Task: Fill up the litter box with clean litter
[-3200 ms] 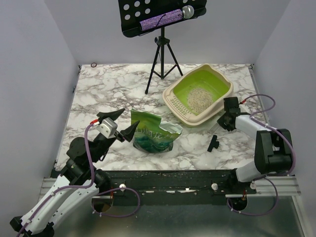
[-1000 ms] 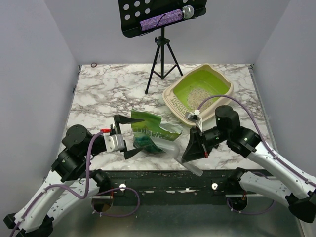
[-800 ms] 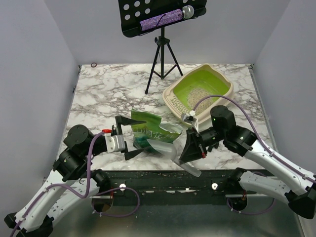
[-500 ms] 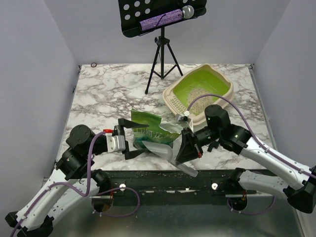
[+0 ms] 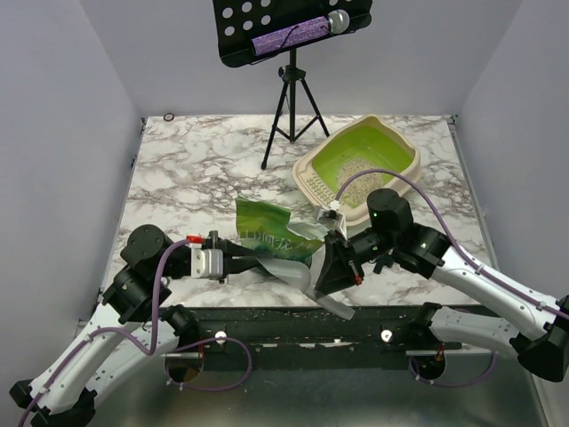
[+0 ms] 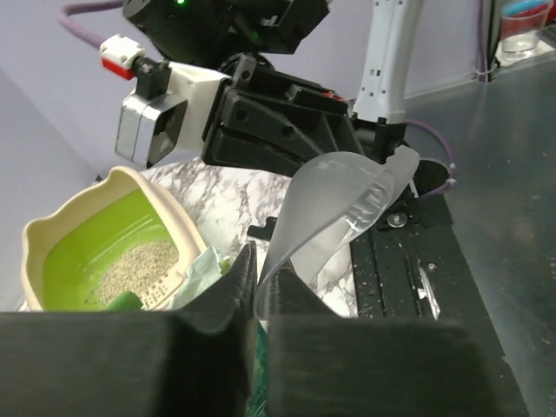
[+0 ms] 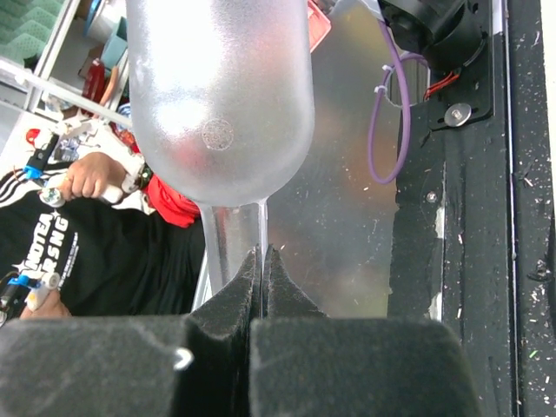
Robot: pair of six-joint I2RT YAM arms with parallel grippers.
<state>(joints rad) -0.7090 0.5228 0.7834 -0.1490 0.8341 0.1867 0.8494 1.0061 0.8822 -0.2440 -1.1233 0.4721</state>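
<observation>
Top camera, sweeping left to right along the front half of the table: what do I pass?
Left gripper → green bag → clear plastic scoop → right gripper → litter box, farther back on the right.

Change since the earlier views — the left gripper (image 5: 250,264), previously spread wide beside the green bag (image 5: 271,238), is now pinched on the scoop's edge. The right gripper (image 5: 327,269), earlier parked by the litter box (image 5: 357,171), now holds a clear plastic scoop (image 5: 311,283) just beside the bag — scoop slightly nearer than a second ago.
</observation>
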